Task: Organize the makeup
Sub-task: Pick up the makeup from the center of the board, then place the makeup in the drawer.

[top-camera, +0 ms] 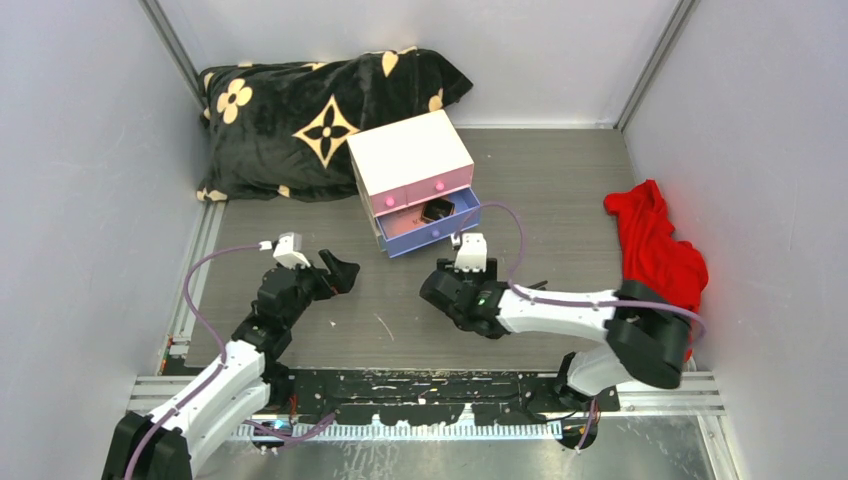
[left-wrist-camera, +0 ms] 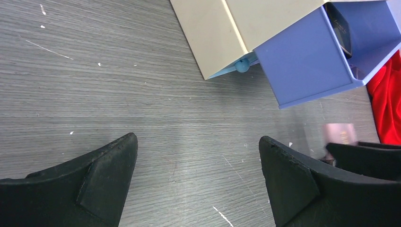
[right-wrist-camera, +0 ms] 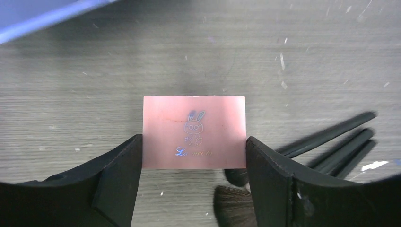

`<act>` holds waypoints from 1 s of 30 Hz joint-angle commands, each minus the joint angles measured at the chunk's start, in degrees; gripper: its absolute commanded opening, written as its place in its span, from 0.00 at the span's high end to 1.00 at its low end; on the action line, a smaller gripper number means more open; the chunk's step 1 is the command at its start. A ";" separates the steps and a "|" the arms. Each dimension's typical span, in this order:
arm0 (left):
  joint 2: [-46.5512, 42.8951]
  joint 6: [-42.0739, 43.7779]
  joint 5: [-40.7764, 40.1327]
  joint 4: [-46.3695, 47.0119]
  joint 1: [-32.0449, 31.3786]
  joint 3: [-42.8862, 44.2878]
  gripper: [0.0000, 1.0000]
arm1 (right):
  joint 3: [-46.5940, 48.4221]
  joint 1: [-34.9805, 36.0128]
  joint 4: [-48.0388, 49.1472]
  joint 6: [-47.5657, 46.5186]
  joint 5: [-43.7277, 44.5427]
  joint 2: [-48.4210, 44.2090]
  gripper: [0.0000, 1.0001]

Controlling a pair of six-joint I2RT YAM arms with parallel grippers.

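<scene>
My right gripper (right-wrist-camera: 193, 138) is shut on the tiny pink square compact (right-wrist-camera: 194, 131), one finger against each side edge; a bunny print shows on its lid. Black-handled brushes (right-wrist-camera: 331, 142) lie on the table just right of it, their bristles (right-wrist-camera: 234, 203) beneath my right finger. In the top view this gripper (top-camera: 440, 285) sits in front of the open blue drawer (top-camera: 430, 232), which holds a black compact (top-camera: 437, 211). My left gripper (left-wrist-camera: 198, 139) is open over bare table and holds nothing; in the top view it (top-camera: 340, 270) is left of the drawer.
The cream drawer box (top-camera: 410, 160) stands mid-table with its pink drawers shut. A black flowered cushion (top-camera: 310, 120) fills the back left corner. A red cloth (top-camera: 655, 245) lies by the right wall. Grey walls enclose three sides.
</scene>
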 commanded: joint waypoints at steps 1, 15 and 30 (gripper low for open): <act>0.63 0.37 -0.61 1.76 0.28 1.51 0.00 | 9.66 0.23 -7.46 -11.10 1.24 -9.61 0.95; 0.62 0.86 -0.41 -1.37 0.34 4.40 0.00 | 31.64 -10.18 -6.31 -27.78 -18.43 0.24 0.94; 0.71 0.98 -0.50 -1.17 0.27 5.09 0.00 | 40.97 -11.08 -5.22 -33.30 -18.42 9.60 0.93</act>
